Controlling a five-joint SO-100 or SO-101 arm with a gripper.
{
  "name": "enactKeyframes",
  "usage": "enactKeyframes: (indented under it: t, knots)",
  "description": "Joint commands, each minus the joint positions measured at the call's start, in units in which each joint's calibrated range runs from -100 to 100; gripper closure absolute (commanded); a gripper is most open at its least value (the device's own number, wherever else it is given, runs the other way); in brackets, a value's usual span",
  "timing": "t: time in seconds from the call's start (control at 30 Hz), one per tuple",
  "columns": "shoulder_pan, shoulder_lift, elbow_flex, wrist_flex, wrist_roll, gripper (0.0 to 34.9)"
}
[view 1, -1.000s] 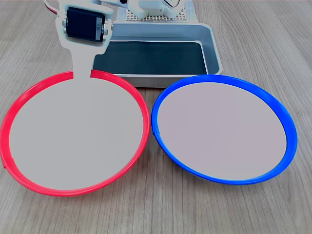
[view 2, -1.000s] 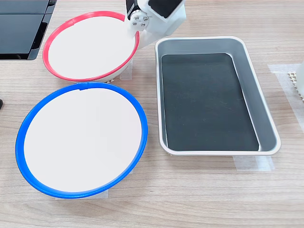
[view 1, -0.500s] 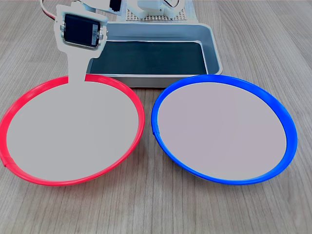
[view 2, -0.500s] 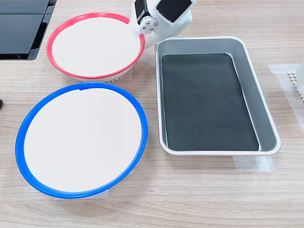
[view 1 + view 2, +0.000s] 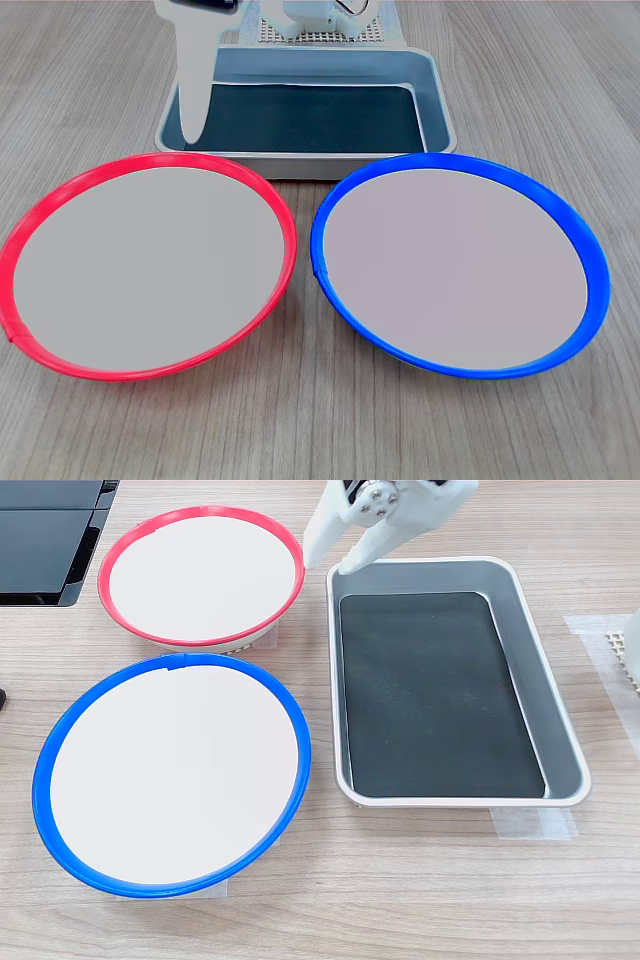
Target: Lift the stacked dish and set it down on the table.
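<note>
red-rimmed dish [image 5: 200, 575] flat on tabletop [image 5: 400, 880], beside blue-rimmed dish [image 5: 172, 773] | pincer [image 5: 333, 560] spread, empty, above tray [image 5: 560, 730] corner | step: retreat; draw back over tray, clear of red rim

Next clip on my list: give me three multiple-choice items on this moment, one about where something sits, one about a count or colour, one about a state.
1. Where does the red-rimmed dish sit?
A. inside the grey tray
B. on the table, apart from the blue-rimmed dish
C. stacked on the blue-rimmed dish

2. How many round dishes are in view?
A. one
B. two
C. three

3. How do the gripper's jaws stand?
A. parted, holding nothing
B. clamped on the red rim
C. clamped on the tray wall

Answers:
1 B: in both exterior views it rests on the table, with a gap to the blue-rimmed dish.
2 B: only the red and the blue one show.
3 A: in the second exterior view the gripper hangs open near the tray, off the dish.
</note>
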Motion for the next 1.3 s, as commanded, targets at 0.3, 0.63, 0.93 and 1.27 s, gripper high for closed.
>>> enactKeyframes:
  t: [0.3,0.63,0.93,1.27]
  knots:
    - [-8.7,-50.4,31.6,-5.2,-15.1,34.8]
    - [-10.5,-80.3,54.5,4.4,-18.7,34.9]
    - [-12.0,-80.7,54.5,6.6,-19.0,34.7]
    - [-12.1,-80.7,54.5,6.6,-18.9,34.6]
